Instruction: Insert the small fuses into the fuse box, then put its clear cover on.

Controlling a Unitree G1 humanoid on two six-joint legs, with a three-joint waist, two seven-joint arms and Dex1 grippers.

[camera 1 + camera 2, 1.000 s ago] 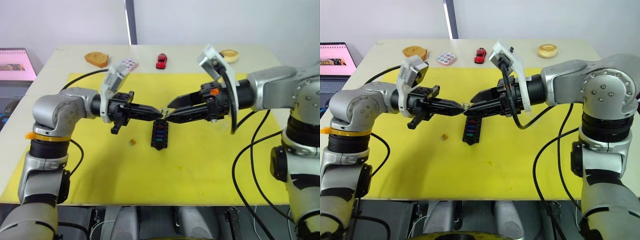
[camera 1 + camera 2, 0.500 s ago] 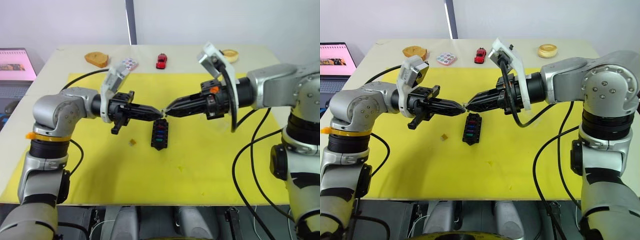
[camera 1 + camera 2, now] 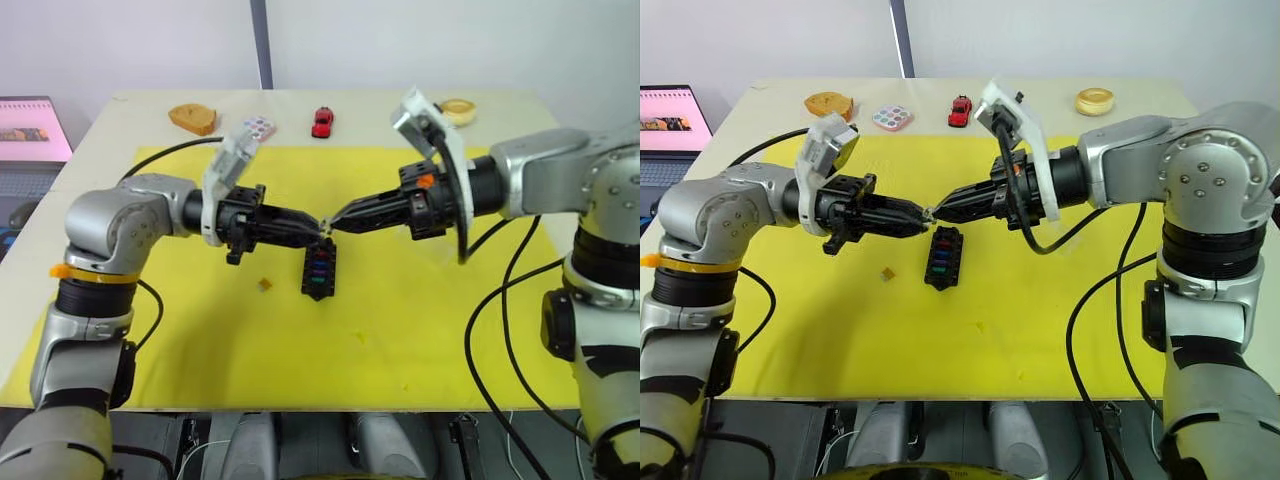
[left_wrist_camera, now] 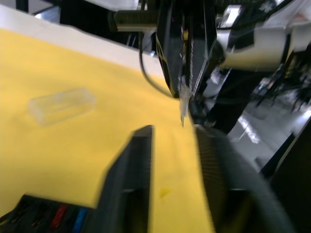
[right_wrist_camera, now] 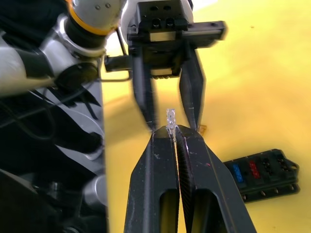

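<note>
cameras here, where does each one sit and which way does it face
Left eye and right eye: on the head, looking down over both arms at the fuse box on the yellow mat.
Left wrist: along the open left tool toward the right tool and clear cover.
Right wrist: along the right tool, shut on a pale fuse.
Shared: both wrist views show the opposite tool.

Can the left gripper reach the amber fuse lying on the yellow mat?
Probably yes: the left gripper is open, and the amber fuse lies bare on the mat close by, with nothing between them.
</note>
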